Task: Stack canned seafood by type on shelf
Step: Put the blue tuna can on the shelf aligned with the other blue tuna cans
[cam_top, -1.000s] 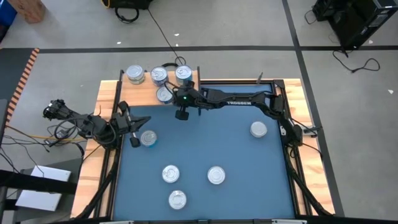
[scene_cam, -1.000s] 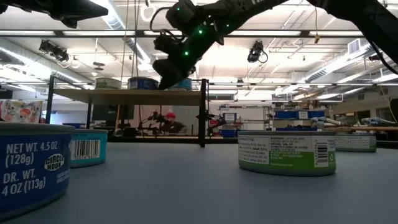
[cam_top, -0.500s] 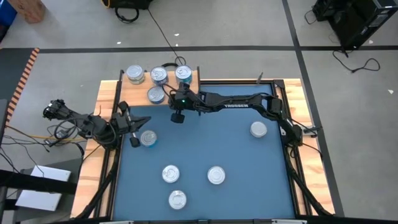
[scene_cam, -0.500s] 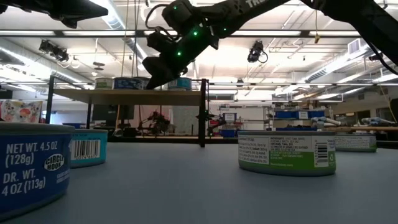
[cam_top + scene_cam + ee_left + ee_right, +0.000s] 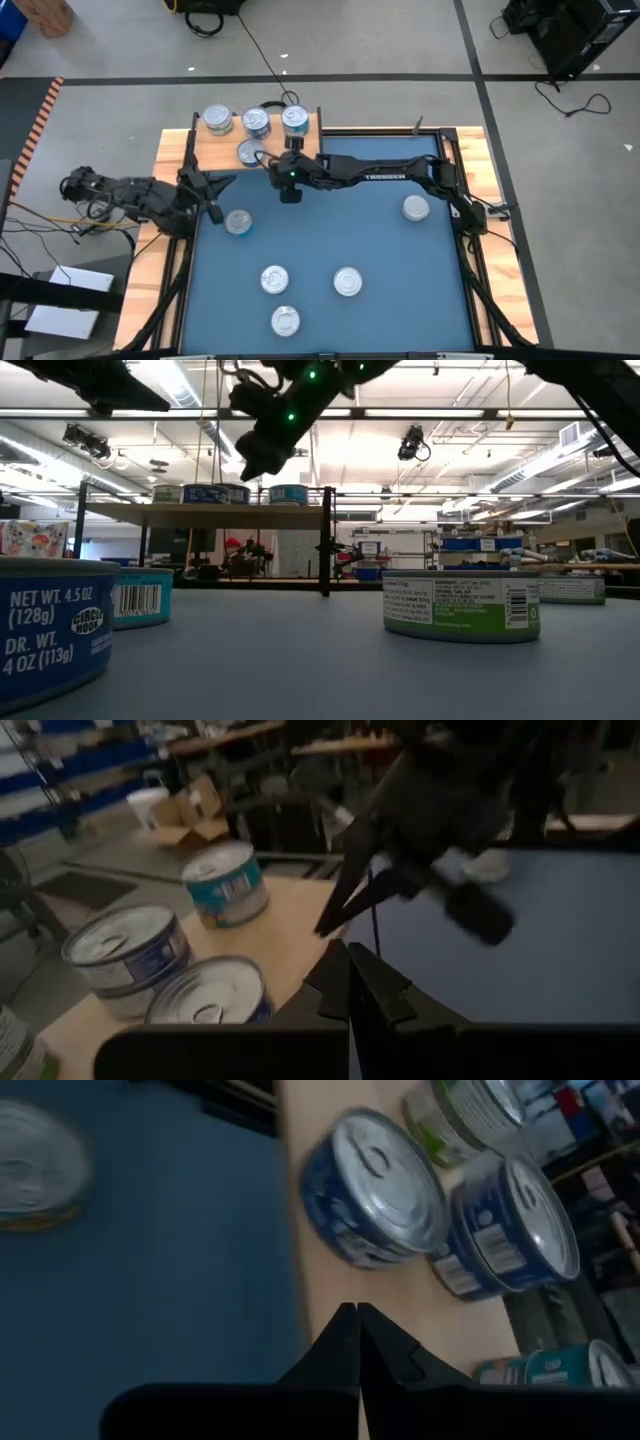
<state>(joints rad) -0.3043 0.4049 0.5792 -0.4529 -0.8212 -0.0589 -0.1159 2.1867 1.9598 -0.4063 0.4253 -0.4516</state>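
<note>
The shelf [image 5: 215, 150] is a light wood board at the table's far left. Three tins stand in a row along its far side [image 5: 217, 120], [image 5: 255, 122], [image 5: 294, 118], and a fourth tin [image 5: 250, 152] stands on its base nearer the front. My right gripper [image 5: 268, 162] hovers shut and empty above the shelf beside that fourth tin; it also shows in the low view [image 5: 250, 468] and its own wrist view [image 5: 355, 1320]. My left gripper [image 5: 220, 185] is shut and empty at the table's left edge, near a tin on the blue top [image 5: 238, 222].
Loose tins stand on the blue tabletop: one at the right [image 5: 416, 208] and three toward the near side [image 5: 275, 279], [image 5: 347, 282], [image 5: 286, 320]. Black shelf legs [image 5: 327, 540] stand at the shelf's corner. The right arm [image 5: 380, 175] reaches across the far part of the table.
My right gripper has gone toward the table's left along the shelf, and the fourth tin has slid left on the board with it. The gripper has then risen clear of the shelf, leaving the tin standing. My left arm has shifted slightly.
</note>
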